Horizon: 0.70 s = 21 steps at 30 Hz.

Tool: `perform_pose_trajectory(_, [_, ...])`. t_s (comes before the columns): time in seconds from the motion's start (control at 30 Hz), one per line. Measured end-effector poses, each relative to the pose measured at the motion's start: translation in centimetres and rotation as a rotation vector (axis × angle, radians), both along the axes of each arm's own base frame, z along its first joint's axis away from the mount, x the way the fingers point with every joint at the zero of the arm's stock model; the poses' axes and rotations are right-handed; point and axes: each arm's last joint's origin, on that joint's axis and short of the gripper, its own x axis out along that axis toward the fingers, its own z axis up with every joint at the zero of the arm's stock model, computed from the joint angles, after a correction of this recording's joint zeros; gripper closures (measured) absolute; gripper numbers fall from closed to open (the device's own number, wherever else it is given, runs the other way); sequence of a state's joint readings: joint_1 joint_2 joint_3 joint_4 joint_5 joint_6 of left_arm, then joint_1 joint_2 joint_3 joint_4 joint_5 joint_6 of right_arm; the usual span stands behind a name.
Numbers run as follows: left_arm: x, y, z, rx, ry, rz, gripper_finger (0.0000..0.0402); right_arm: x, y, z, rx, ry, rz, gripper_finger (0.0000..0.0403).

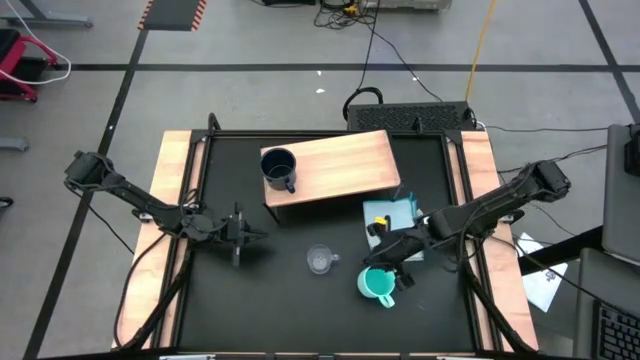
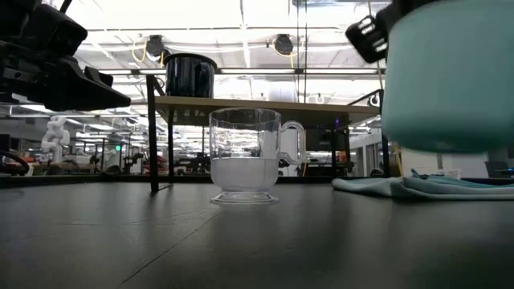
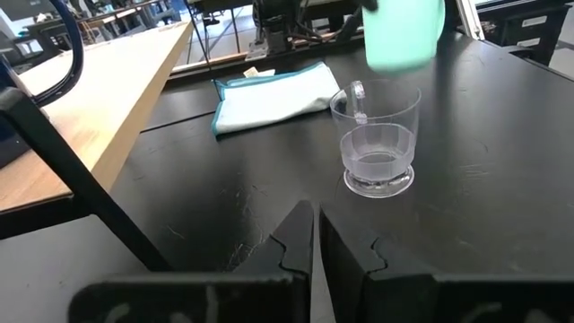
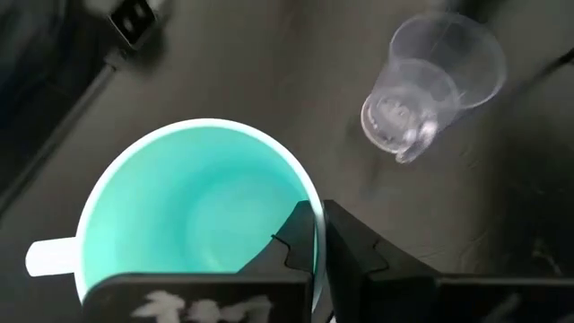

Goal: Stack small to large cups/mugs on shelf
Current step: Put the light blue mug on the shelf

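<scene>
Turquoise mug (image 1: pixel 377 284) hangs off the table in your right gripper (image 4: pixel 316 235), fingers pinched on its rim, so carry it level to the shelf (image 1: pixel 335 165) beside the navy mug (image 1: pixel 279 168). Clear the glass cup (image 1: pixel 320 260); the left gripper (image 3: pixel 316 240) waits closed.

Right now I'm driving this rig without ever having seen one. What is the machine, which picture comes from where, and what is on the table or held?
Two dark robot arms work at a black table. One picture looks straight down, one looks level across the tabletop, and each wrist carries a camera. The navy mug stands on the wooden shelf. The clear glass cup and a light-blue cloth are on the table. The right gripper fingers pinch the rim of the turquoise mug, which is held off the table. The left gripper waits left of the glass cup, shut and empty.
</scene>
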<state>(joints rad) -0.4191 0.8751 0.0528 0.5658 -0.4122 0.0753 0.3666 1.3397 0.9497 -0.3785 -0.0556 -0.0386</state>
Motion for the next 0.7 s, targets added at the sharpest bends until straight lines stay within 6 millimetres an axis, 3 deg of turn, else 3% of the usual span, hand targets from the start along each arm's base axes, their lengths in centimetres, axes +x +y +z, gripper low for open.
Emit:
perform_pose_trajectory(0.37, [0.0, 0.0, -0.2, 0.008, 0.016, 0.000, 0.0376, -1.8, -2.5, 2.2, 0.015, -0.063, -0.064, 0.0400])
perform_pose_trajectory(0.7, [0.0, 0.0, -0.2, 0.031, 0.018, -0.006, 0.0376, -5.2, -5.1, 0.4, 0.148, -0.223, -0.131, 0.0401])
